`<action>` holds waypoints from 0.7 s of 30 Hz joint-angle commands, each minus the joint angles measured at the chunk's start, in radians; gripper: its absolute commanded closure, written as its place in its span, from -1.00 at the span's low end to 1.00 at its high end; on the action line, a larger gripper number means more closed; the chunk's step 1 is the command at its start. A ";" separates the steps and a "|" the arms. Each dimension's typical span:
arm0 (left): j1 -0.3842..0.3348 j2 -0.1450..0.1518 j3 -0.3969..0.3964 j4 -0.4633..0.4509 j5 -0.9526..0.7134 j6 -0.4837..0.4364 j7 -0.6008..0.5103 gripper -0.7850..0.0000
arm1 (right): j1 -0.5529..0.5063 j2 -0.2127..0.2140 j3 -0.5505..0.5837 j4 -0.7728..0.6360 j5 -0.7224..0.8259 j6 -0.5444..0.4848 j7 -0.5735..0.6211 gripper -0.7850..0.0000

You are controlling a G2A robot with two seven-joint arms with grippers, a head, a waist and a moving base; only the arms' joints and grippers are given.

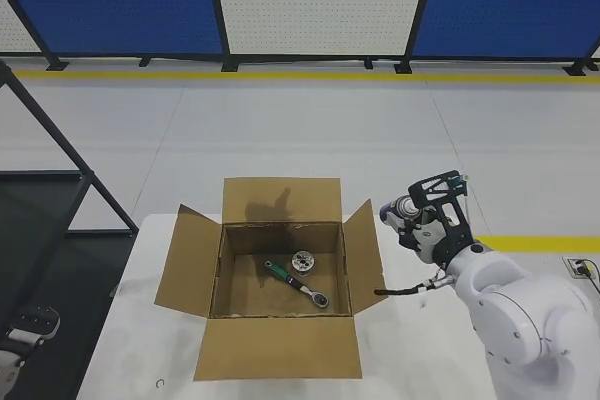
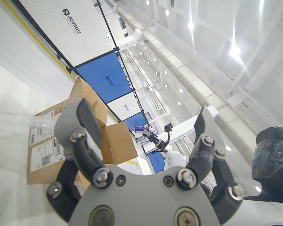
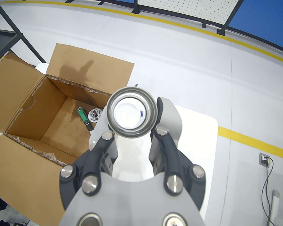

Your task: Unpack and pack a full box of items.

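An open cardboard box (image 1: 280, 345) stands on the white table (image 1: 420, 350) with all flaps folded out. Inside lie a green-handled ratchet wrench (image 1: 294, 282) and a round metal part (image 1: 302, 261); both also show in the right wrist view, wrench (image 3: 83, 117) and part (image 3: 95, 115). My right gripper (image 1: 415, 215) hangs above the table just right of the box's right flap, shut on a metal spray can (image 3: 131, 112) seen end-on. The can (image 2: 139, 129) also appears far off in the left wrist view. My left gripper (image 2: 143, 121) is open and holds nothing, low at the table's left side, pointing upward.
A black metal rack (image 1: 40, 150) stands to the left of the table. Blue and white partition panels (image 1: 320, 25) line the back behind a yellow floor line. A wall socket with a cable (image 3: 265, 159) sits on the floor at the right.
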 commanded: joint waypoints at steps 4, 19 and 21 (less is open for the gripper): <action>0.000 0.000 0.000 0.000 0.000 0.000 0.000 -1.00 | 0.000 0.000 0.000 0.000 0.000 0.000 0.000 1.00; -0.004 -0.001 0.001 -0.008 0.002 0.008 0.015 -1.00 | -0.006 -0.001 -0.005 -0.001 0.025 -0.008 -0.078 1.00; -0.006 -0.002 0.003 -0.015 -0.015 0.004 0.018 -1.00 | 0.008 -0.002 -0.009 -0.001 0.049 -0.014 -0.086 1.00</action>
